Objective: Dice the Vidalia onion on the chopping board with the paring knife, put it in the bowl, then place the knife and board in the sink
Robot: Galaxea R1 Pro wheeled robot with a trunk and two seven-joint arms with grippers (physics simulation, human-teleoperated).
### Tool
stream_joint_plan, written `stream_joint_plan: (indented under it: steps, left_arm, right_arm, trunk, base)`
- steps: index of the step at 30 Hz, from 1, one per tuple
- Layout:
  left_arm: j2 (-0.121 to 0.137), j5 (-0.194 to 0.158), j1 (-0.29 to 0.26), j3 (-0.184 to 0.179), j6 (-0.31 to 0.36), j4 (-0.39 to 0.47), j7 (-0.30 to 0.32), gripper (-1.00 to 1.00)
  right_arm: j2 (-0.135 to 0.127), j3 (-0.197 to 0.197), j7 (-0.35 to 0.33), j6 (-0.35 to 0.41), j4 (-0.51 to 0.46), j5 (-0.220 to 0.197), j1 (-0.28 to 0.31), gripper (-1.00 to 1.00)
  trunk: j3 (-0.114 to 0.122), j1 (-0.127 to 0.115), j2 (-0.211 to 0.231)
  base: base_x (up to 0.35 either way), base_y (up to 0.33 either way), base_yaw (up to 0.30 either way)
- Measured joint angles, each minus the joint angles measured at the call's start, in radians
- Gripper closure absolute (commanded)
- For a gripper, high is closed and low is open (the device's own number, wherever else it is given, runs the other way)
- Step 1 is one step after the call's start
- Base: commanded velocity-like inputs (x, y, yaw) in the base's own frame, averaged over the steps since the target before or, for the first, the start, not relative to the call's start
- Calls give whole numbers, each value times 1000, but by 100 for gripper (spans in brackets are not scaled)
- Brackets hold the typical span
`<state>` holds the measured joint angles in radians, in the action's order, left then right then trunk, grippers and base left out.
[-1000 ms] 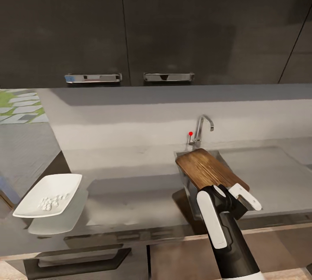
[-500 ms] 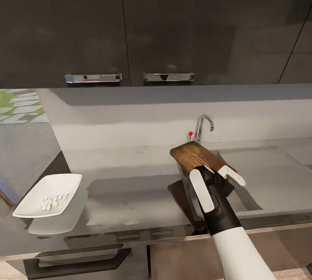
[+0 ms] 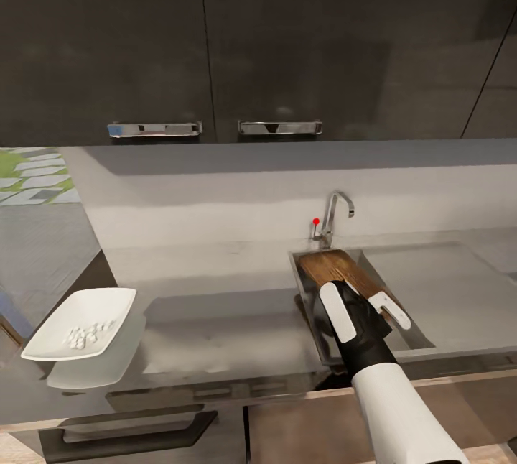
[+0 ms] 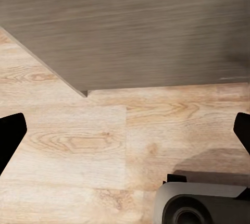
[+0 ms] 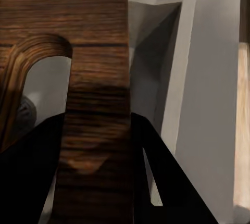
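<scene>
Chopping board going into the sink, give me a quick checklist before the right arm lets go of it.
1. Right gripper shut on the chopping board: ok, fingers clamp its handle end.
2. Board over the sink basin: ok, far end inside it.
3. Board resting on the basin floor: cannot tell.
4. Tap out of the board's way: ok.
5. Paring knife in the sink: cannot tell.
6. Diced onion in the bowl: ok.
</scene>
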<state>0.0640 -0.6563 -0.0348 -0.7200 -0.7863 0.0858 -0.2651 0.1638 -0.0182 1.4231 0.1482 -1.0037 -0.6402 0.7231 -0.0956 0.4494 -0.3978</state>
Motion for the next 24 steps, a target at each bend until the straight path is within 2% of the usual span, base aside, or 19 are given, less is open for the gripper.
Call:
stream_joint_plan:
  steps: [5, 7, 10, 17, 24]
  left_arm:
    - [0, 0, 0, 0, 0, 0, 0, -100]
    - [0, 0, 0, 0, 0, -1, 0, -100]
    - [0, 0, 0, 0, 0, -1, 0, -100]
    - [0, 0, 0, 1, 0, -1, 0, -100]
    - [0, 0, 0, 0, 0, 0, 0, -100]
  right_arm:
    - [2, 62, 9, -20, -7, -3, 0, 100]
    - [4, 70, 12, -23, -8, -4, 0, 100]
    - [7, 75, 25, -25, -14, -4, 0, 100]
    - [10, 74, 59, -24, -48, -6, 0, 100]
    - [8, 73, 56, -25, -47, -5, 0, 100]
  trunk:
    - [0, 0, 0]
    - [0, 0, 0]
    - [0, 0, 0]
    - [-5, 0, 0]
    - [-16, 0, 0]
  base:
    - [0, 0, 0]
    - [0, 0, 0]
    - [85, 0, 0]
    - [257, 0, 0]
    - [35, 0, 0]
